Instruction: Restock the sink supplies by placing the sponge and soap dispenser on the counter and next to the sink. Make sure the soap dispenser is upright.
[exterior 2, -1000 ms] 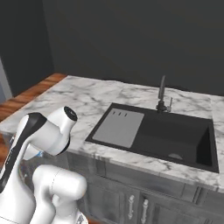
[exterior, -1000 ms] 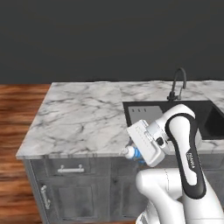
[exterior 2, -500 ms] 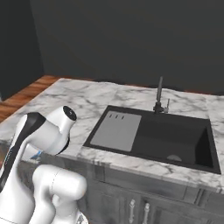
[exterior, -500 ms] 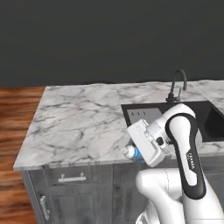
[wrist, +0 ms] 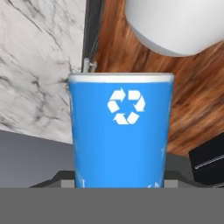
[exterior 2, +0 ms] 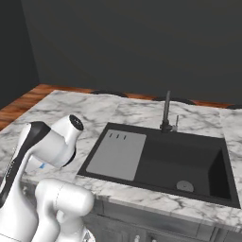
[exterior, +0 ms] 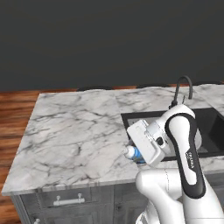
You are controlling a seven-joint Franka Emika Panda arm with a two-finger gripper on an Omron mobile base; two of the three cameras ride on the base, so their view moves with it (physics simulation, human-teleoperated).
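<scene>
My gripper [exterior: 136, 154] is shut on the soap dispenser [exterior: 132, 153], a blue bottle with a white top, held lying sideways just above the front of the counter [exterior: 74, 131], left of the sink [exterior: 210, 127]. In the hand view the soap dispenser [wrist: 120, 135] stands large between the dark fingertips [wrist: 61, 178], showing a white recycling mark. A sliver of its blue [exterior 2: 42, 165] peeks from behind the arm in the right base view. The sponge is out of view.
A dark gooseneck faucet [exterior 2: 166, 111] rises behind the black sink [exterior 2: 179, 160], which has a grey drainboard [exterior 2: 116, 155] on its left side. White marble counter [exterior 2: 94, 111] spreads left of the basin. Cabinet drawers [exterior: 65, 201] sit below, with wood floor [exterior: 15, 109] at the left.
The whole picture has shifted in both base views: the counter and sink look closer and lower, so the base has driven. The arm keeps its pose with the bottle still gripped.
</scene>
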